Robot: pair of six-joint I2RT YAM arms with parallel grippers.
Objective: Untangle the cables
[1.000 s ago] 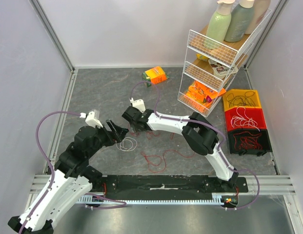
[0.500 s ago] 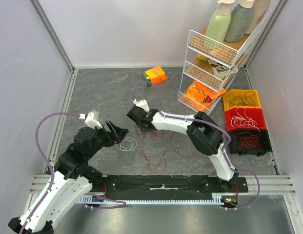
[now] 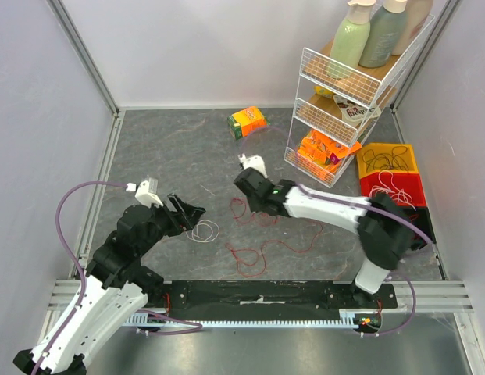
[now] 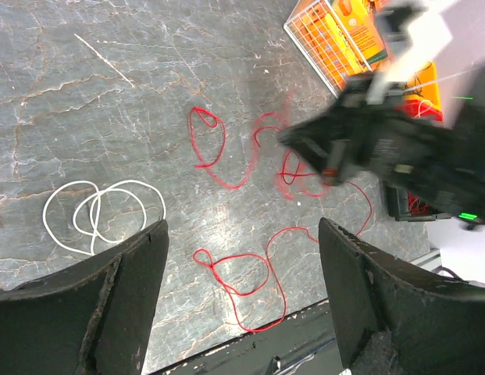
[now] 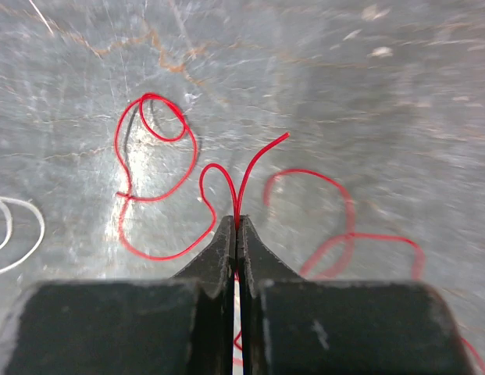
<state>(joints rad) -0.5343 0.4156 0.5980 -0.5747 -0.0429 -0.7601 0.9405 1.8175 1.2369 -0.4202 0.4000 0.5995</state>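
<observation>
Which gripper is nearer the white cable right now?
Left. The left gripper hovers open just beside the white cable. The right gripper is farther off on the cable's other side, shut on the red cable.

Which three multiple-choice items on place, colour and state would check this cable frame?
1. Where does the loose white cable lie? A) on the table before the left tool B) in the wire rack C) atop the orange box
2. What colour is the cable in the right tool? A) black B) white C) red
3. How does the left tool stand? A) shut on a cable B) open, empty C) shut, empty
Key: 1 A, its loops rest on the table there; 2 C, the red cable runs into the shut jaws; 3 B, its fingers stand wide apart, gripping nothing.
</observation>
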